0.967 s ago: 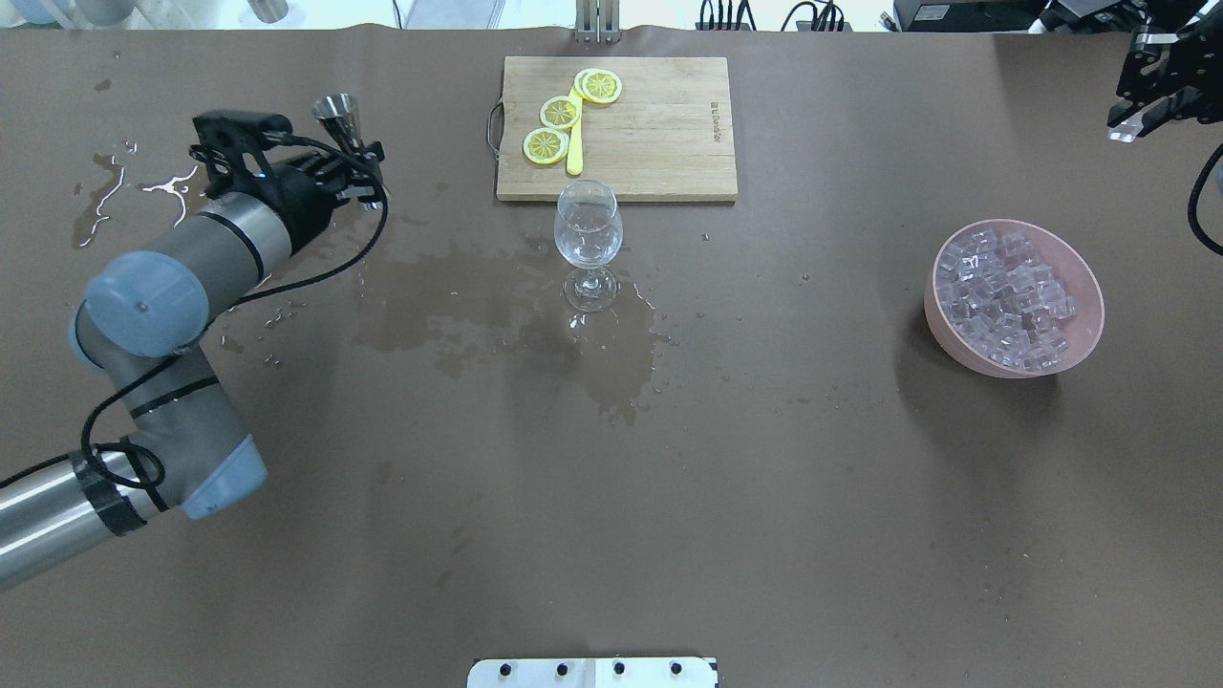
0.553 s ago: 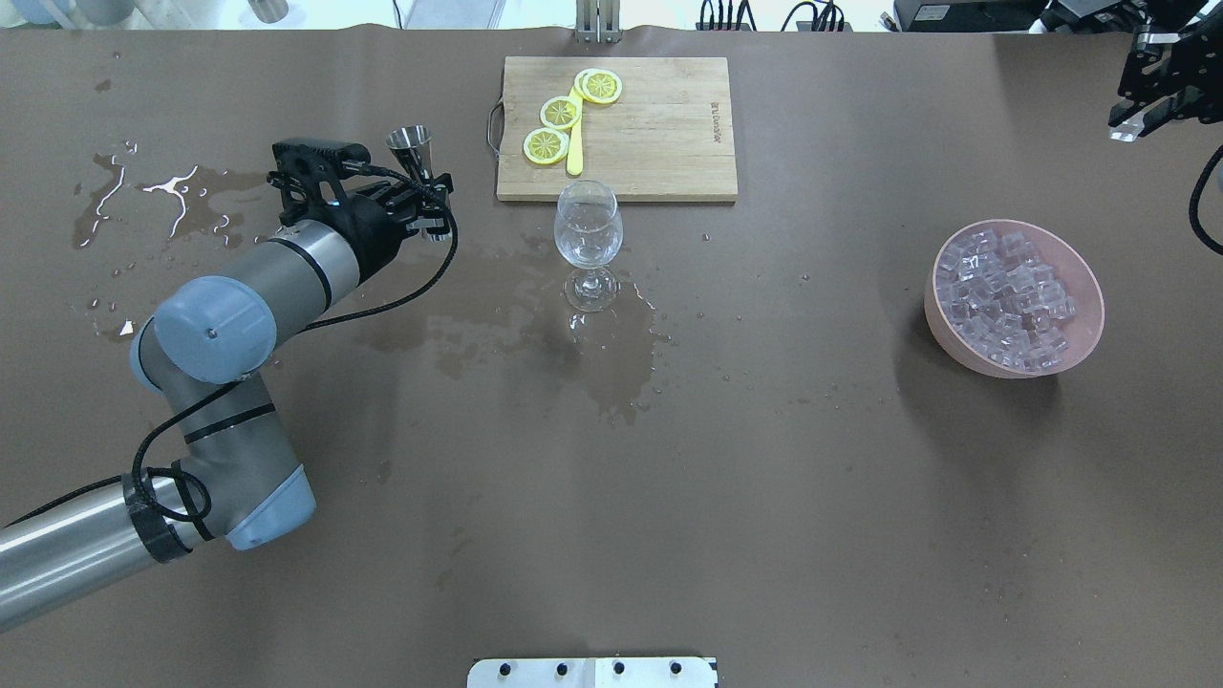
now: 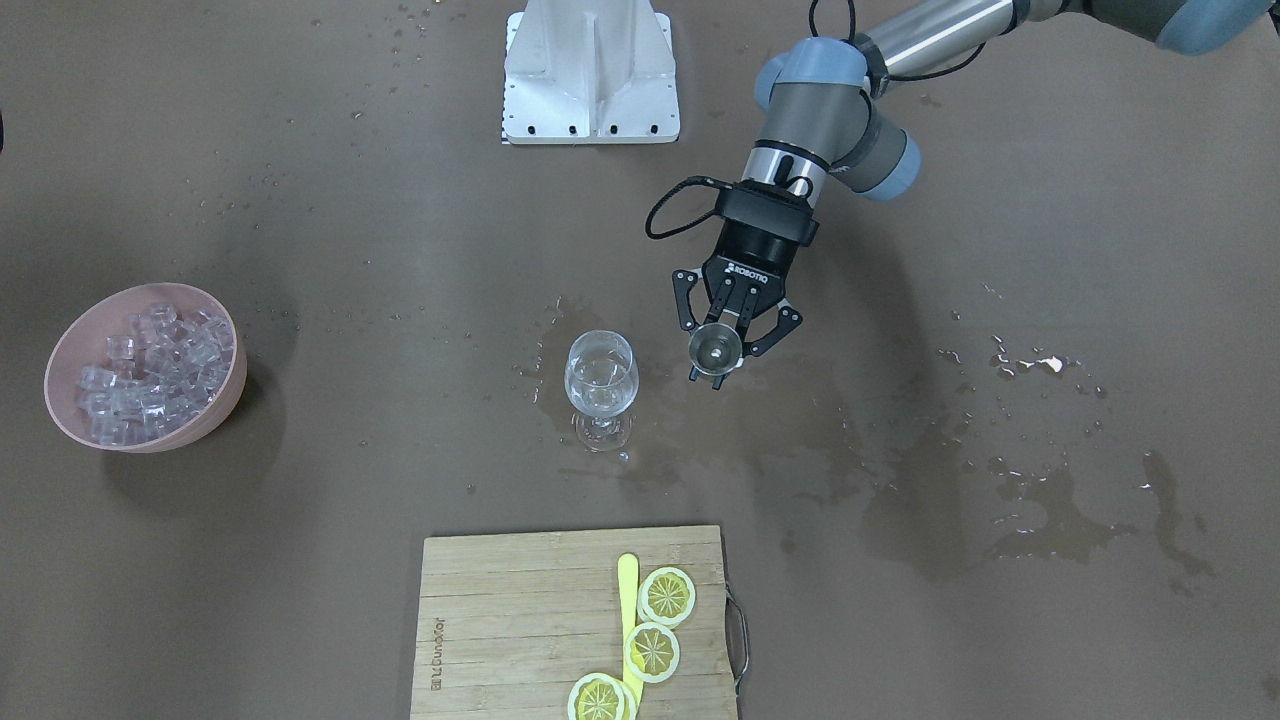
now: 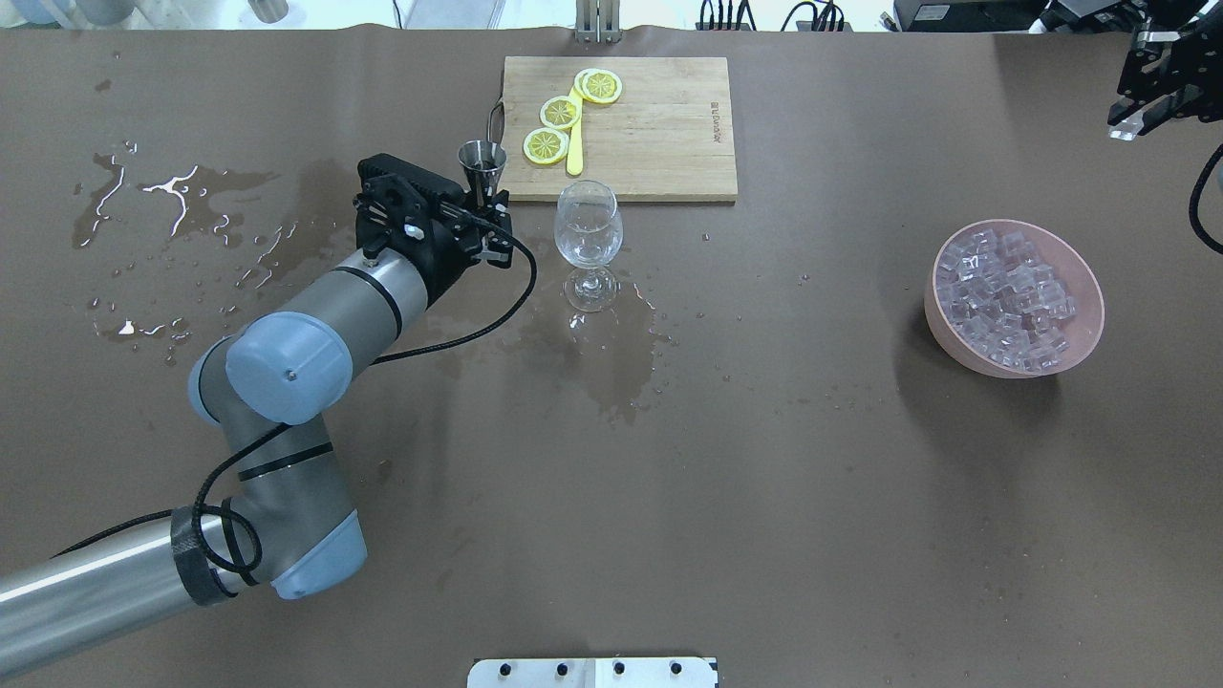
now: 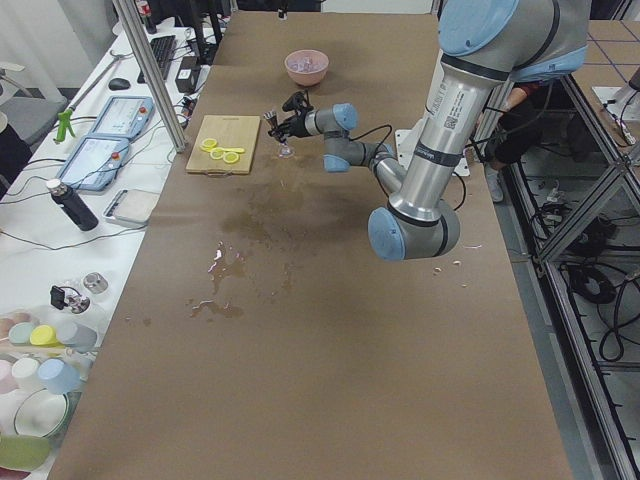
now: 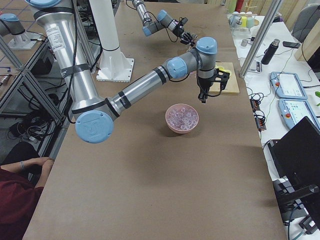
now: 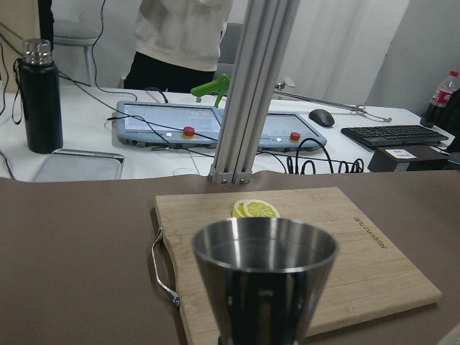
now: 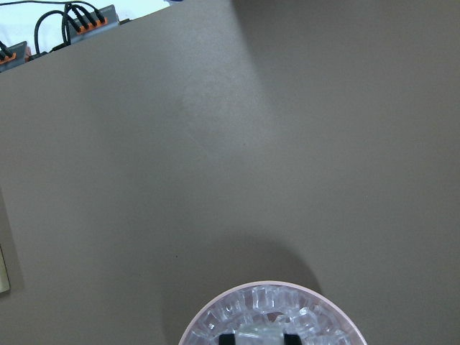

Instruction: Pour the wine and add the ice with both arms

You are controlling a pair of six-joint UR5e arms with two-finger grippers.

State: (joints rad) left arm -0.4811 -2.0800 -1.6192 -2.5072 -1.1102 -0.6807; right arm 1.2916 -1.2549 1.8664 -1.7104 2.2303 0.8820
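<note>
My left gripper is shut on a steel jigger and holds it upright just left of the empty-looking wine glass, apart from it. In the front view the gripper, jigger and glass show the same. The jigger fills the lower middle of the left wrist view; I cannot tell whether it holds wine. My right gripper hangs high above the pink bowl of ice, shut on one ice cube.
A wooden cutting board with lemon slices and a yellow knife lies behind the glass. Wet patches spread around the glass foot and at far left. The white base bracket is at the robot's edge.
My left arm has swung to the right with the jigger, from the far-left wet patch to just beside the glass. The right gripper has stayed put.
</note>
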